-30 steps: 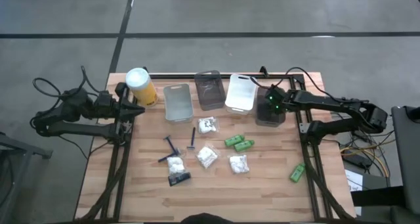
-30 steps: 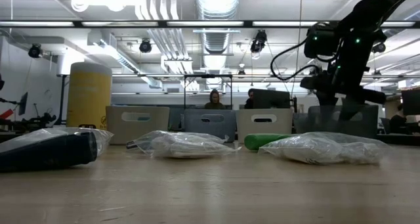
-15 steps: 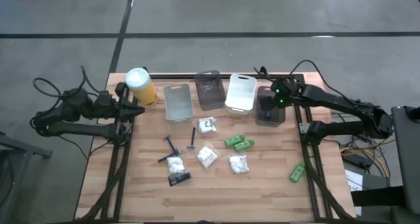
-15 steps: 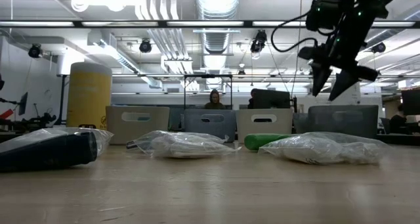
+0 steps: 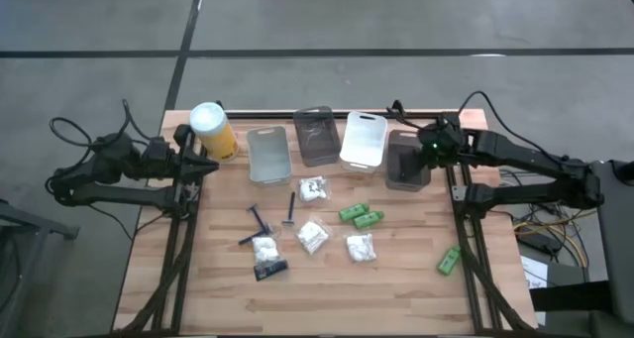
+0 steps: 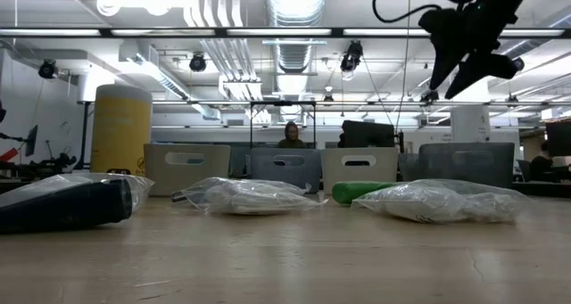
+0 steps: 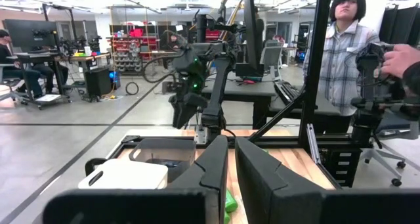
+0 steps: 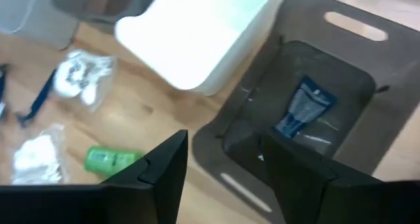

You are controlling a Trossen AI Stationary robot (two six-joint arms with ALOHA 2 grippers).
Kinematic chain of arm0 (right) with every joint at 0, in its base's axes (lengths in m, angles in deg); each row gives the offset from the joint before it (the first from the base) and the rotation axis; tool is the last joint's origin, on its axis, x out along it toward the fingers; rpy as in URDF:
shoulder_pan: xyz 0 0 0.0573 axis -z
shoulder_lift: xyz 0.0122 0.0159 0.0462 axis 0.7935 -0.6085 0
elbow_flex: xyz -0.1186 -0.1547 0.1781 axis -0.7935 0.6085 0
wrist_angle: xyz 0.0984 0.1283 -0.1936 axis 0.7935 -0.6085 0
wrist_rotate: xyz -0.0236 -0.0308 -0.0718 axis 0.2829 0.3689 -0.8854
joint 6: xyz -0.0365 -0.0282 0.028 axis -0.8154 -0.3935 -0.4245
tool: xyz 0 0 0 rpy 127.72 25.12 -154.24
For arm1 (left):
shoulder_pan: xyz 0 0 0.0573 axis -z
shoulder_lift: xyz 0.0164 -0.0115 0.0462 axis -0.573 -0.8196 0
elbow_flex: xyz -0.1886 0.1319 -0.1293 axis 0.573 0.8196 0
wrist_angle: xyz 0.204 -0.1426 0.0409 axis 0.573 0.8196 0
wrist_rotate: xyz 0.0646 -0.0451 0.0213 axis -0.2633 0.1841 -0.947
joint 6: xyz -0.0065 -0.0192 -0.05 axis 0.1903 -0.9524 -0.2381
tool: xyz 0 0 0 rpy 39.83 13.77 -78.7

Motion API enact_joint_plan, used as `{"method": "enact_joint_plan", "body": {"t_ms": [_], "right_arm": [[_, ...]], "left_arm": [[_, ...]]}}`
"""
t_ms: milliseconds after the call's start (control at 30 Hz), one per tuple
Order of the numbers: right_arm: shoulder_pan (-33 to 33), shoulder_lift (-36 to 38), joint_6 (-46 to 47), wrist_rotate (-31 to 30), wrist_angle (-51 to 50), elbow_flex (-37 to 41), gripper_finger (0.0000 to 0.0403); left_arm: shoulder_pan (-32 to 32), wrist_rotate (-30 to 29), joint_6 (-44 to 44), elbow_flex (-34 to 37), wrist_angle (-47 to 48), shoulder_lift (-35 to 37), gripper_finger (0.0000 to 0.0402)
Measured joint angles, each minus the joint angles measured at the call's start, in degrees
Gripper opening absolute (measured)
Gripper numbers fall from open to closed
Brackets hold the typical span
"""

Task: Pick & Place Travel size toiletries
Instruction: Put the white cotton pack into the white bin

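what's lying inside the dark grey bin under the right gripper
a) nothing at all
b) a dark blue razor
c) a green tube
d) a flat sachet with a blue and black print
d: the right wrist view looks down into the dark grey bin and shows a flat sachet lying on its floor, while the green tubes and razors are out on the table.

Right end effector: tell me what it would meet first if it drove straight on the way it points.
Probably the dark grey bin: the right end effector aims into it, toward the flat sachet on its floor. Depth is unclear.
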Motion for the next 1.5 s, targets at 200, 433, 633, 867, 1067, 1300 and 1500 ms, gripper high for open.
{"method": "enact_joint_plan", "body": {"t_ms": [200, 433, 633, 867, 1067, 1300, 1500], "right_arm": [[-4.78, -0.49, -0.02, -0.05, 0.02, -2.29, 0.0172], [-9.64, -4.5, -2.54, -0.64, 1.77, -5.28, 0.0156], [-14.29, -11.61, -9.78, -0.63, 7.66, -7.26, 0.0143], [-18.85, -21.41, -20.68, -0.61, 14.63, -10.13, 0.0124], [-21.85, -29.29, -32.49, -0.62, 16.25, -14.49, 0.0105], [-25.16, -34.07, -43.52, -0.61, 16.23, -17.18, 0.0081], [-28.17, -34.61, -43.46, -0.57, 16.85, -14.35, 0.0072]], "left_arm": [[0.0, 0.0, -0.02, -0.01, 0.0, 0.01, 0.0035], [0.0, 0.0, -0.02, -0.01, 0.01, 0.0, 0.0035], [0.0, 0.0, -0.02, -0.01, 0.01, 0.02, 0.0035], [-0.01, 0.0, -0.01, -0.01, 0.0, 0.01, 0.0035], [0.0, 0.0, -0.01, -0.02, 0.01, 0.01, 0.0035], [0.0, 0.0, -0.02, -0.01, 0.0, 0.01, 0.0035], [-0.01, 0.0, -0.02, -0.01, 0.02, 0.0, 0.0035]]}}
